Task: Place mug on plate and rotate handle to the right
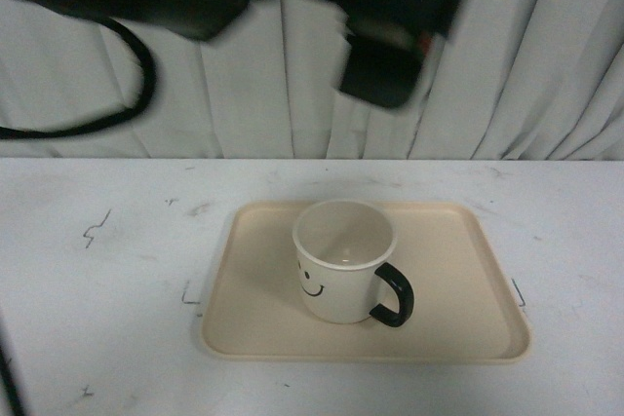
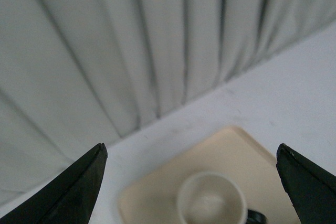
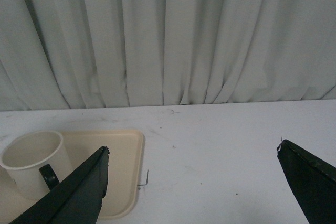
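The cream-white mug (image 1: 343, 260) with a black smiley face stands upright on the beige plate (image 1: 458, 280), near its middle. Its black handle (image 1: 395, 296) points to the right and slightly toward me. My left arm (image 1: 390, 56) hangs blurred high above the mug. In the left wrist view the left gripper (image 2: 191, 148) is open and empty, with the mug (image 2: 211, 200), handle (image 2: 255, 217) and plate (image 2: 231, 150) far below. My right gripper (image 3: 192, 148) is open and empty over the bare table, to the right of the plate (image 3: 123, 150) and mug (image 3: 34, 158). It is out of the front view.
A white table (image 1: 97, 270) with scuffs and small black corner marks (image 1: 190, 294) beside the plate. A pleated white curtain (image 1: 546, 46) closes off the back. A black cable (image 1: 127, 75) loops down at the upper left.
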